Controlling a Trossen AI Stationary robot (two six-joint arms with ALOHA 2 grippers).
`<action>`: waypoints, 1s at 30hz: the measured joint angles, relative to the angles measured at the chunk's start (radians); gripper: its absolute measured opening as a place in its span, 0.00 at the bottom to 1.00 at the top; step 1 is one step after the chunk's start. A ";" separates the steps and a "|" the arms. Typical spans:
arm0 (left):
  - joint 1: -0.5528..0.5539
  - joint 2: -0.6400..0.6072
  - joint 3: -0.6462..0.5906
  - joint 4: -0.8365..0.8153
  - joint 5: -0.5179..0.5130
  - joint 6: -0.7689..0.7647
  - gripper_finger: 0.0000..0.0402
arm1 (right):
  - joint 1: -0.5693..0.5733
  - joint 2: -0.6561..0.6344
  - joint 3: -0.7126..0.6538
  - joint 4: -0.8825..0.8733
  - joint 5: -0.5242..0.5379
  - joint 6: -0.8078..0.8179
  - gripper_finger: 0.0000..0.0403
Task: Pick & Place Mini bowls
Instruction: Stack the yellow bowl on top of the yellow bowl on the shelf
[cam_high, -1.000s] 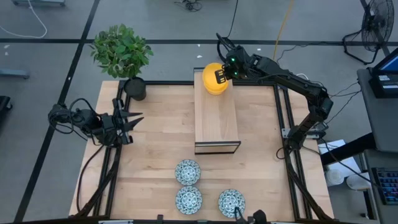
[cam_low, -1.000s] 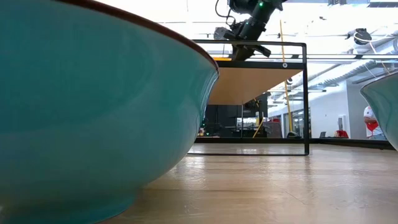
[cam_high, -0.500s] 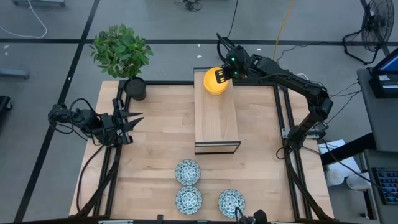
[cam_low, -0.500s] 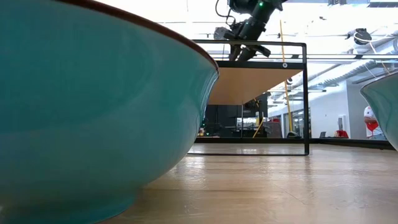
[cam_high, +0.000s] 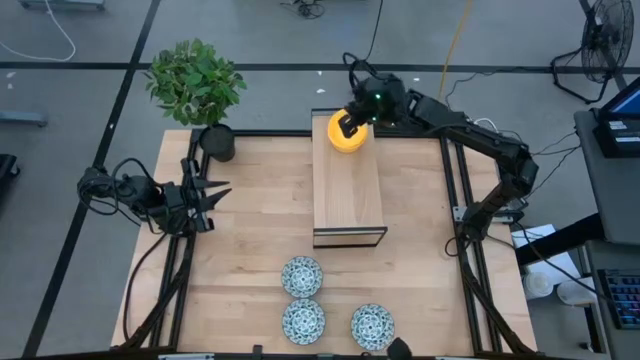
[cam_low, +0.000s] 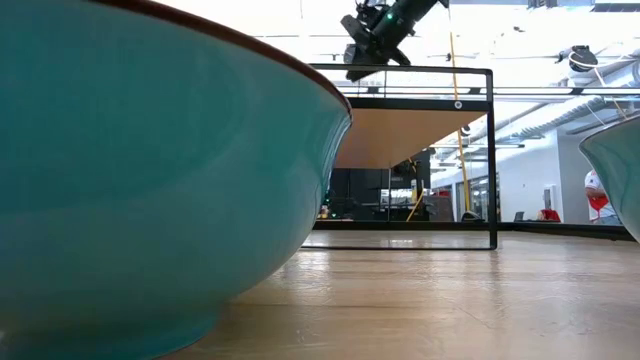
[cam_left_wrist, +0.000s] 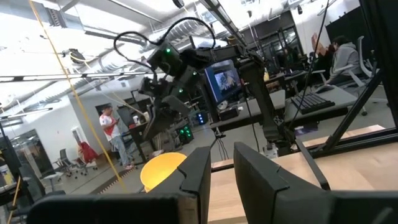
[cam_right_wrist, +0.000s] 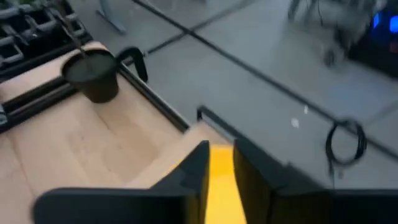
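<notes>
A bright yellow mini bowl (cam_high: 352, 138) sits on the far end of a raised wooden shelf (cam_high: 348, 195); only this one yellow disc shows. It also shows in the left wrist view (cam_left_wrist: 163, 169) and between the right fingers (cam_right_wrist: 221, 180). My right gripper (cam_high: 345, 124) hovers over the bowl's left part, just above the shelf top (cam_low: 356, 62), its fingers a narrow gap apart. Three blue-patterned bowls (cam_high: 302, 276) (cam_high: 303, 321) (cam_high: 372, 325) stand on their bases near the near edge. My left gripper (cam_high: 215, 190) waits at the left edge, its fingers slightly apart (cam_left_wrist: 222, 155).
A dark plant pot (cam_high: 217, 142) with a leafy plant stands at the far left corner. The shelf's black frame (cam_low: 490, 160) rises mid-table. In the low view a light-blue bowl wall (cam_low: 150, 180) fills the left and another (cam_low: 615, 170) the right edge. A person (cam_left_wrist: 112, 134) stands in the room beyond.
The yellow bowl, first held higher over the shelf's far end, has come down onto it and stayed there. My right gripper has then risen a little and swung toward the table's left, turning about over the bowl.
</notes>
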 joint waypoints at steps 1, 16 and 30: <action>0.000 0.000 0.000 0.000 0.000 0.000 0.19 | 0.005 -0.001 -0.015 0.048 0.001 -0.018 0.09; 0.000 0.000 0.000 0.000 0.000 0.002 0.19 | 0.007 0.001 -0.532 1.018 -0.052 -0.159 0.00; 0.000 0.000 0.000 0.001 0.000 0.002 0.19 | -0.018 0.000 -0.596 1.001 -0.106 -0.023 0.00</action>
